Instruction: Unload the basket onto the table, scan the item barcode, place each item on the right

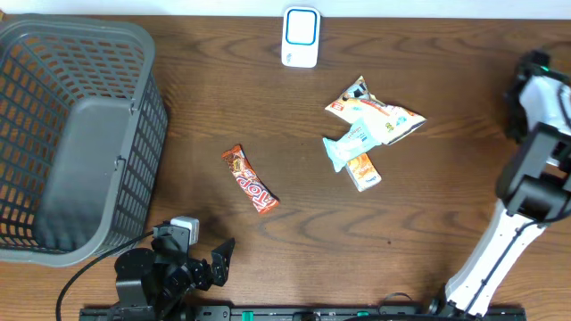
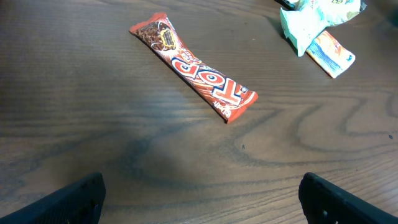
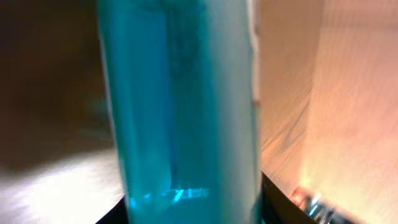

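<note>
A red candy bar wrapper (image 1: 250, 179) marked TOP lies flat on the wooden table, ahead of my left gripper (image 1: 219, 259). In the left wrist view the bar (image 2: 193, 66) sits well beyond that gripper (image 2: 202, 202), which is open with only bare wood between its dark fingertips (image 2: 68, 202). A white and blue scanner (image 1: 301, 37) stands at the table's far edge. My right arm (image 1: 535, 160) rises at the right edge. In the right wrist view my right gripper (image 3: 193, 208) is shut on a tall teal-blue object (image 3: 180, 106) that fills the frame. No barcode shows.
A grey slatted basket (image 1: 147, 134) stands at the left. Right of centre lies a pile of snack packets (image 1: 370, 111), with a pale teal packet (image 1: 351, 143) and an orange one (image 1: 364, 169). These two also show in the left wrist view's top right corner (image 2: 317, 37).
</note>
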Robot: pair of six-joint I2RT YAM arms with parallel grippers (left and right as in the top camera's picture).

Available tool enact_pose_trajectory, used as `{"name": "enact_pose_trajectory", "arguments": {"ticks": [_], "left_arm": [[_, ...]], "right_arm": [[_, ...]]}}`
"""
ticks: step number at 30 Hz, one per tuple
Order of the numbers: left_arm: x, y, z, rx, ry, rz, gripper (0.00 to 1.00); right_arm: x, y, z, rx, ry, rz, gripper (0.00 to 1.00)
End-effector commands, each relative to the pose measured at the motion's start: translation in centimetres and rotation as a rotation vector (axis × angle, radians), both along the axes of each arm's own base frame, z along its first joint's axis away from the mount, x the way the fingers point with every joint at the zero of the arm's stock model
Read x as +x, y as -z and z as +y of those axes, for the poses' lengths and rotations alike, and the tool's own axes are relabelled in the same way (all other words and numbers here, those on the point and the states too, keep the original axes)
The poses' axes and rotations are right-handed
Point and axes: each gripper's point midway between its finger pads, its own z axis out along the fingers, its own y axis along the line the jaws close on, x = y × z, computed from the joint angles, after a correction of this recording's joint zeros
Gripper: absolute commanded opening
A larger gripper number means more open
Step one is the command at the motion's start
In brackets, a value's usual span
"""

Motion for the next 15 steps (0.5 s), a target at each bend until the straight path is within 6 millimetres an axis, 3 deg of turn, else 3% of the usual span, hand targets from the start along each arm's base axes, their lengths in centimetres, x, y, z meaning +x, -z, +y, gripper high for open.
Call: {"name": "enact_pose_trajectory", "arguments": {"ticks": [1, 4, 6, 10, 15], "left_arm": [[0.0, 0.0, 0.0, 0.008, 0.002, -0.001, 0.99], [0.0, 0.0, 0.0, 0.008, 0.002, -0.001, 0.99], [0.0, 0.0, 0.0, 0.008, 0.002, -0.001, 0.99], [0.0, 0.0, 0.0, 0.008, 0.002, -0.001, 0.99], [0.0, 0.0, 0.0, 0.008, 0.002, -0.001, 0.99]], "right_arm": [[-3.4, 0.2, -1.7, -0.009, 0.193, -0.075, 0.17], [-5.3, 1.2, -2.1, 0.067, 0.264, -0.083, 0.63], [-6.5, 1.5, -2.4, 0.101, 0.312, -0.089, 0.99], [-7.5, 1.0, -2.7, 0.118, 0.368, -0.114, 0.99], [-4.4, -1.6, -0.5, 0.219, 0.331, -0.274, 0.99]]}}
